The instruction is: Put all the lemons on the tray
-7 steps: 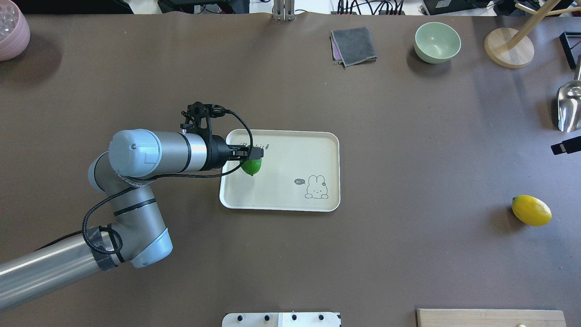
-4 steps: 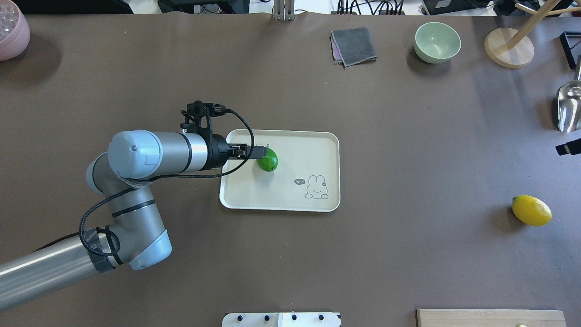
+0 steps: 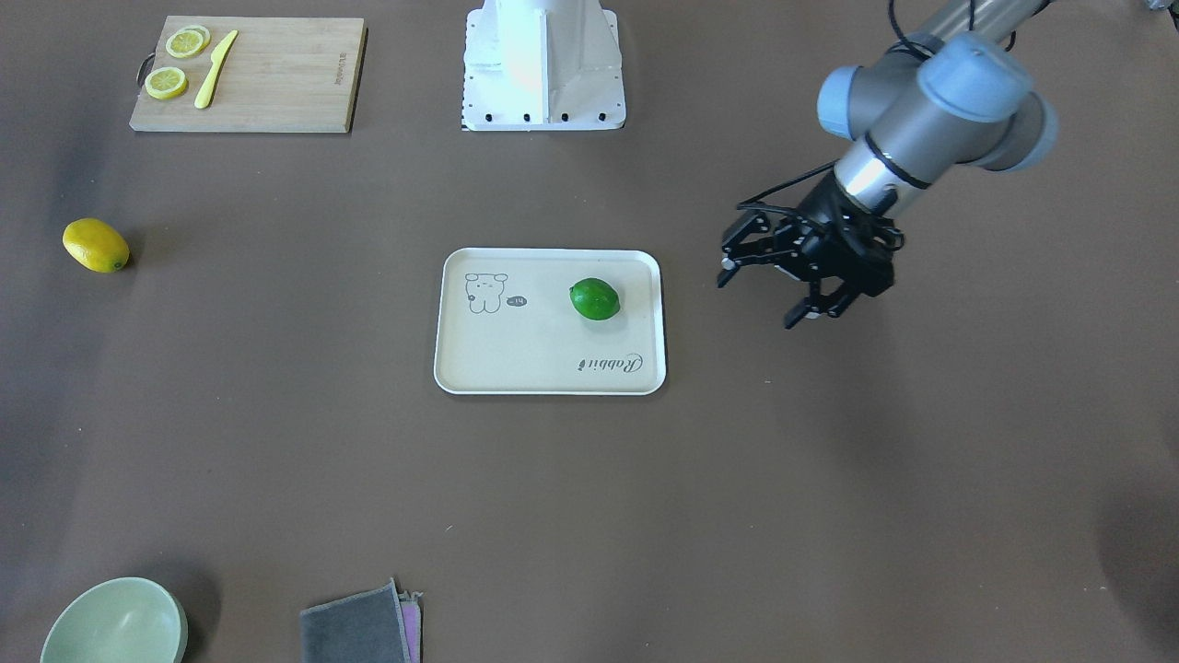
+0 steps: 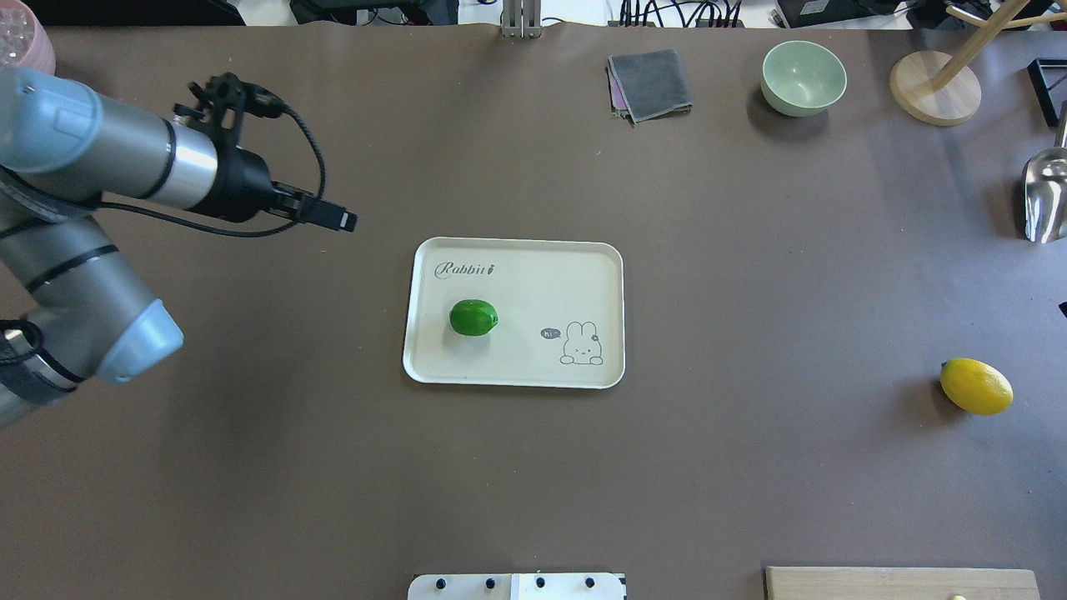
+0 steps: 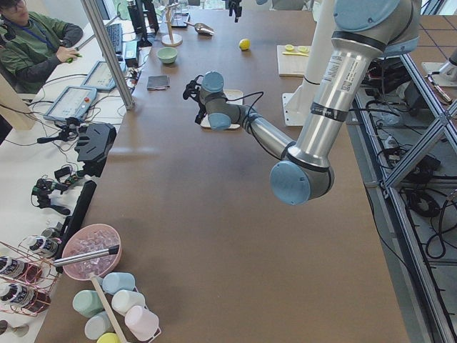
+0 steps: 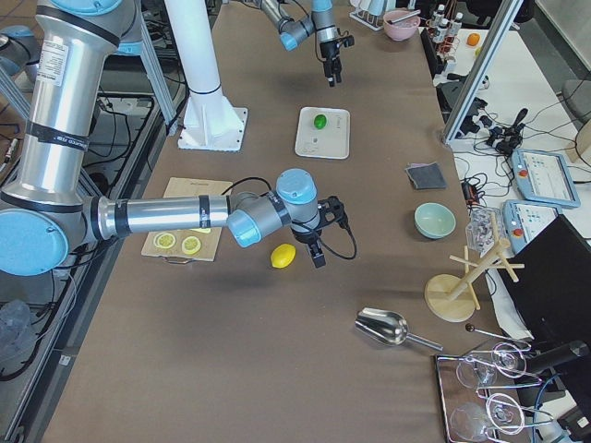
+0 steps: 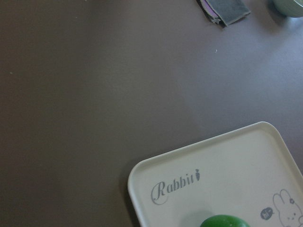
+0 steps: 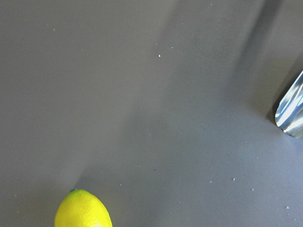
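The green lemon [image 4: 473, 317] lies on the cream tray [image 4: 542, 275], in its left half below the "Rabbit" script. It also shows in the front view [image 3: 594, 299] and at the bottom edge of the left wrist view [image 7: 225, 221]. The yellow lemon [image 4: 976, 386] lies on the table far to the right, well apart from the tray. My left gripper [image 3: 757, 298] is open and empty, raised off the tray's left side [image 4: 342, 220]. My right gripper [image 6: 315, 253] hovers right beside the yellow lemon [image 6: 283, 256]; it is open.
A bamboo cutting board [image 3: 276, 83] with lemon slices and a yellow knife lies near the robot base [image 3: 543, 64]. At the far edge are a grey cloth [image 4: 650, 83], a green bowl [image 4: 803, 77] and a wooden stand [image 4: 934, 87]. A metal scoop [image 4: 1046, 196] lies at right.
My left gripper let go of the green lemon over the tray and drew back up and to the left. The lemon rolled and settled on the tray. The right gripper moved a little to the right.
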Available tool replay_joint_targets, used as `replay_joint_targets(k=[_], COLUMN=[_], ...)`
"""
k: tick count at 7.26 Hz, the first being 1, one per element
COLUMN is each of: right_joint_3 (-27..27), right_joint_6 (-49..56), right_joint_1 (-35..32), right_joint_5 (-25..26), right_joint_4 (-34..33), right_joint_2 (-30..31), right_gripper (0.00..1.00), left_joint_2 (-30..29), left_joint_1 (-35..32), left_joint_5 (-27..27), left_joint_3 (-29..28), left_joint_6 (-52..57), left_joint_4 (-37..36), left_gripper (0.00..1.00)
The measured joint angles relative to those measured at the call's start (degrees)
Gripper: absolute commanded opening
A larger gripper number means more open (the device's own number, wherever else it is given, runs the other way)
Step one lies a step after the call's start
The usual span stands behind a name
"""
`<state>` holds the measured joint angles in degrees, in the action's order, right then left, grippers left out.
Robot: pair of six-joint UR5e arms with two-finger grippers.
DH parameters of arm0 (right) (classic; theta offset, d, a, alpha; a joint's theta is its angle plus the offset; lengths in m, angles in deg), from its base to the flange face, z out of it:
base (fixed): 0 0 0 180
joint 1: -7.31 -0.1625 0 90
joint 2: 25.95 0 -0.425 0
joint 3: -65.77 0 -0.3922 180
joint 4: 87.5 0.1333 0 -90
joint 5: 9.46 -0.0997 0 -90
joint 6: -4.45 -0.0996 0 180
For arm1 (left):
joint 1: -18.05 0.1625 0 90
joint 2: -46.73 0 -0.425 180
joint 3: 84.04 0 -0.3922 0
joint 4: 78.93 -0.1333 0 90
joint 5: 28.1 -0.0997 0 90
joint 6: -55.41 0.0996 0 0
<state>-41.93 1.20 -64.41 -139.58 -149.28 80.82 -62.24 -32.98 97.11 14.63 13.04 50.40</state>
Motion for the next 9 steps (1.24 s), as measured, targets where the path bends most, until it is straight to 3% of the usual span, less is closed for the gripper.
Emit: replay_joint_targets(k=[3,5,9], right_joint_3=[0.02,0.01,1.63], right_joint_6=[6.85,2.33,-2.78], right_joint_1=[7.35,12.85,19.16], right_joint_5=[1.22,5.66,9.44], right_joint_4=[0.74,1.65,3.33], right_joint_2=[-0.46,-0.65,-0.4], right_gripper=[1.0,1.0,1.0], left_joint_2=[3.54,3.99,4.11], left_joint_1=[-4.02,-4.13,-4.16], left_joint_5=[3.98,4.07,4.08], left_joint_3=[0.14,0.34,0.53], left_joint_6=[7.96,8.14,7.84], left_joint_4=[-0.33,-0.22,0.07], left_gripper=[0.99,0.99,0.99])
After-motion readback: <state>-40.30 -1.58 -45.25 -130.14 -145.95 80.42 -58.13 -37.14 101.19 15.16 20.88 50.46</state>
